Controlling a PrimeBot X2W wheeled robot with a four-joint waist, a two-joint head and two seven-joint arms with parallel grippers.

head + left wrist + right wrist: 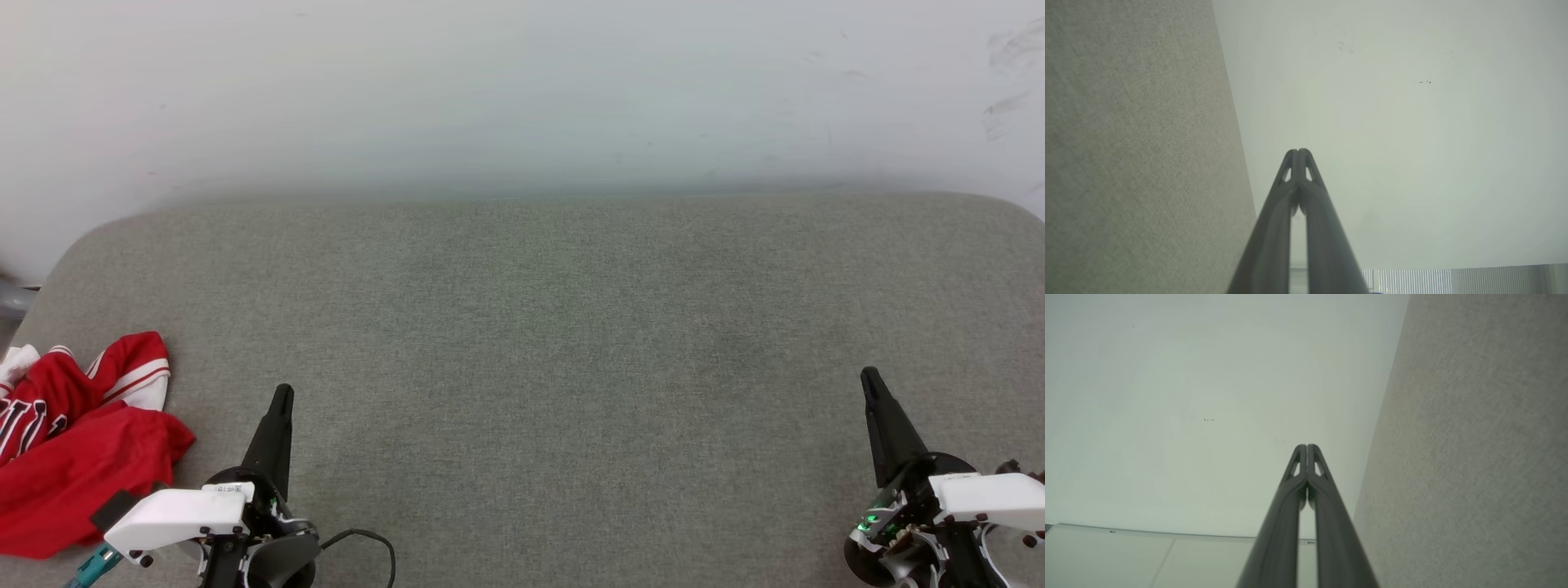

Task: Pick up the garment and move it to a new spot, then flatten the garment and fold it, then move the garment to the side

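The garment [77, 457] lies crumpled at the left edge of the cushion [522, 327], just left of the left gripper [282, 396] (much the nearer arm). The heap seems to run front to back, though it's cropped. That gripper and the right gripper [870, 380] both have jaws together, empty.

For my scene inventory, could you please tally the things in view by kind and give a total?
garment, red and white, crumpled: 1
claws, the left claw and the right claw, both shut: 2
grey padded surface: 1
Total: 4
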